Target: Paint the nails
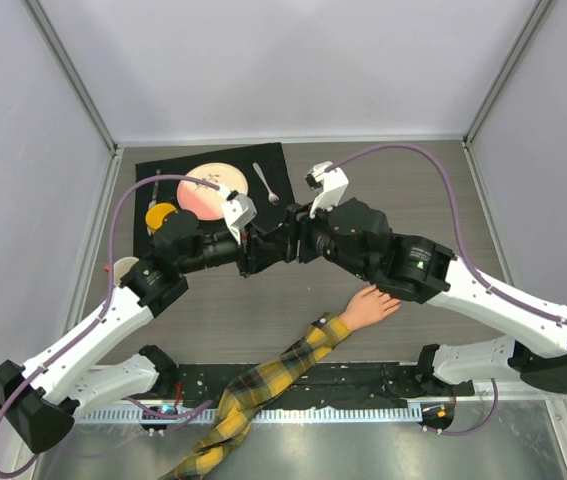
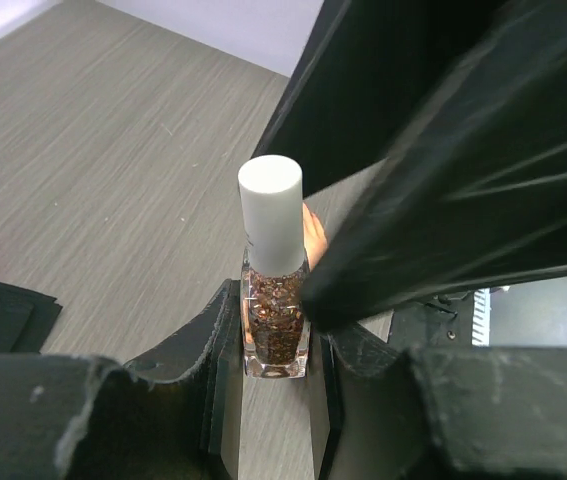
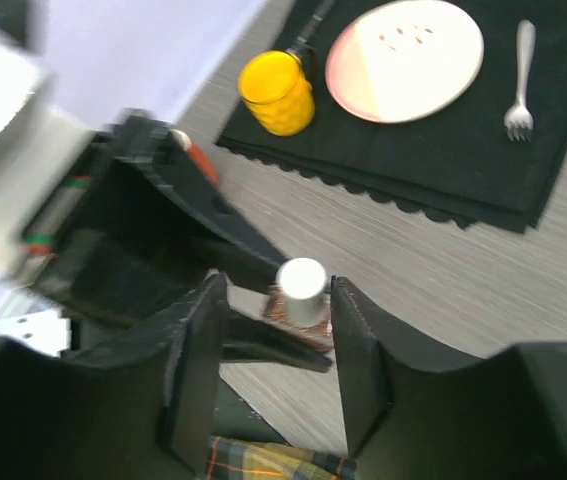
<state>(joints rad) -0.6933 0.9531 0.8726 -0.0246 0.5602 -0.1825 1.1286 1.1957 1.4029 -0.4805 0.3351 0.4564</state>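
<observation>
My left gripper [image 2: 275, 365] is shut on a small glass nail polish bottle [image 2: 275, 320] of copper glitter with a white cap [image 2: 271, 210], held upright above the table. My right gripper [image 3: 275, 292] is open, its fingers on either side of the cap [image 3: 301, 280], with a gap on the left side. In the top view the two grippers meet [image 1: 278, 240] at mid table. The pale mannequin hand [image 1: 368, 305] lies below my right arm, at the end of its plaid sleeve [image 1: 263, 385]. Its fingertips are partly hidden and the nails are too small to see.
A black placemat [image 1: 168, 172] at the back left holds a pink-and-cream plate [image 1: 213, 190], a fork [image 1: 266, 183] and a yellow cup [image 1: 160, 215]. They also show in the right wrist view: the cup [image 3: 276, 92], the plate [image 3: 405, 60] and the fork [image 3: 520, 90].
</observation>
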